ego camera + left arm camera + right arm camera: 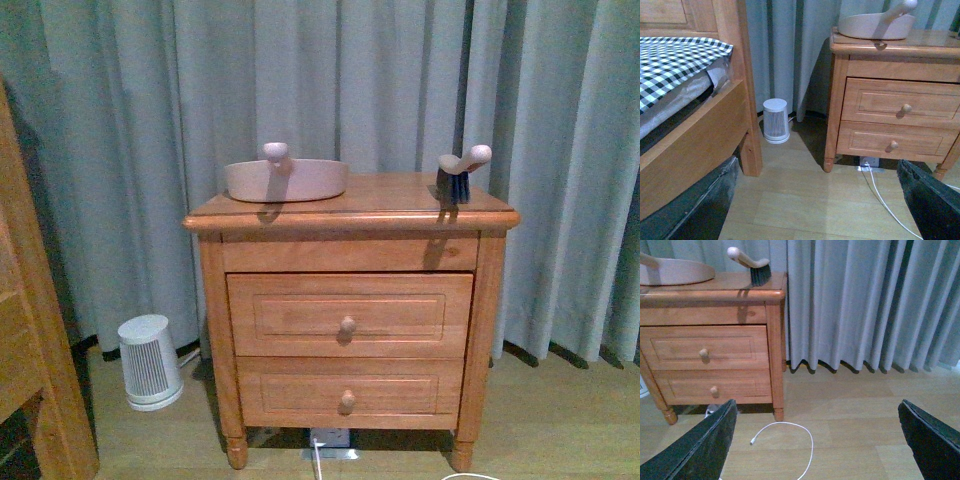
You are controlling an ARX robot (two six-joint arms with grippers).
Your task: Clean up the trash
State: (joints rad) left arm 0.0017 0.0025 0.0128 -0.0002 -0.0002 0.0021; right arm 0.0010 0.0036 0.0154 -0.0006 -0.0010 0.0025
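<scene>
Hovering low over the floor (pixel 865 430), left claw (pixel 812 220) and right claw (pixel 812 455) both spread wide, empty; pink dustpan (pixel 287 180) and brush (pixel 460 175) sit on nightstand surface (pixel 390 195); trash not visible anywhere.

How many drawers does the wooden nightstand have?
2. The upper drawer sits just under the top of the nightstand; the lower drawer is directly below it, near the floor. No others seem hidden.

Three cameras, one wooden nightstand (pixel 400 195).
The front view faces it squarely, fairly near; both wrist views sit low over the floor (pixel 805 200), the left one from beside the bed (pixel 690 145), the right one from the curtain (pixel 855 305) side, sharing its drawers (pixel 348 318).
</scene>
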